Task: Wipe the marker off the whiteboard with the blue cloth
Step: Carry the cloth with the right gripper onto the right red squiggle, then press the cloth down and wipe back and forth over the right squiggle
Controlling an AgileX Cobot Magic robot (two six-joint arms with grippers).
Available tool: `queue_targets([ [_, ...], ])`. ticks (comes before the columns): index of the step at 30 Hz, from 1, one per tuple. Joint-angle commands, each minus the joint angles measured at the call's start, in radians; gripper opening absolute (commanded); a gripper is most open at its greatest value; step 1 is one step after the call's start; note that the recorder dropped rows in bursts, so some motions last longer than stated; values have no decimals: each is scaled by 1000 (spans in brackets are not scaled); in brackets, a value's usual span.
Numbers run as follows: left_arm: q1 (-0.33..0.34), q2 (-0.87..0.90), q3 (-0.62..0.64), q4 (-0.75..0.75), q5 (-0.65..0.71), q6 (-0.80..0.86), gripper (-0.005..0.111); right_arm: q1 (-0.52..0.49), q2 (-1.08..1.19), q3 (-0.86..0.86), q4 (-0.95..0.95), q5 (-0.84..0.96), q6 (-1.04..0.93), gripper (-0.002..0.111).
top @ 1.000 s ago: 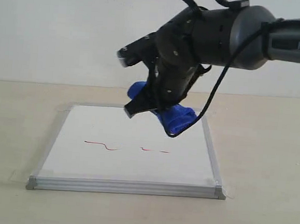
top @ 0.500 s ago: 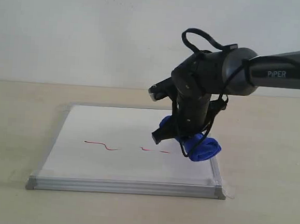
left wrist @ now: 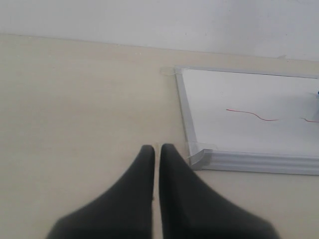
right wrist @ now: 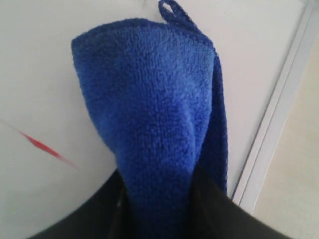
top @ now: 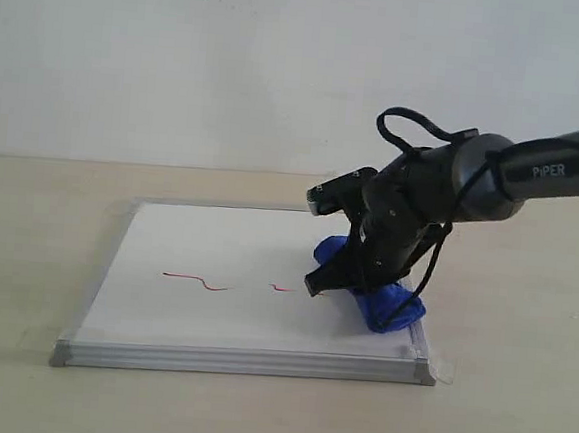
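Observation:
The whiteboard (top: 217, 251) lies flat on the table. Two red marker lines show on it: a wavy one (top: 199, 283) and a short stub (top: 282, 289) just left of the cloth. My right gripper (top: 350, 279) is shut on the blue cloth (top: 391, 307), which presses on the board near its right frame. In the right wrist view the cloth (right wrist: 149, 109) fills the space between the fingers, and a red stroke (right wrist: 46, 147) shows beside it. My left gripper (left wrist: 156, 148) is shut and empty over bare table, off the board's corner (left wrist: 199, 157).
The tan table (top: 505, 414) surrounds the board, with a white wall (top: 181, 68) behind. Clear tape tabs (top: 443, 371) stick out at the board's corners. A black cable (top: 407, 125) loops over the right wrist.
My right arm has come down and to the right with the cloth, from above the board's far side onto its surface. The right red line now shows shorter.

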Motion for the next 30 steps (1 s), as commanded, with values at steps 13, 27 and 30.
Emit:
queue_targets([
  [13,-5,-2,-1,-9,-2,-8,4,253,63,-24,71,27,-209,0],
  [27,-5,-2,-1,-9,-2,-8,4,21,67,-24,-33,113,-39,0],
  [30,-5,-2,-1,-9,-2,-8,4,49,67,-24,35,114,-81,0],
])
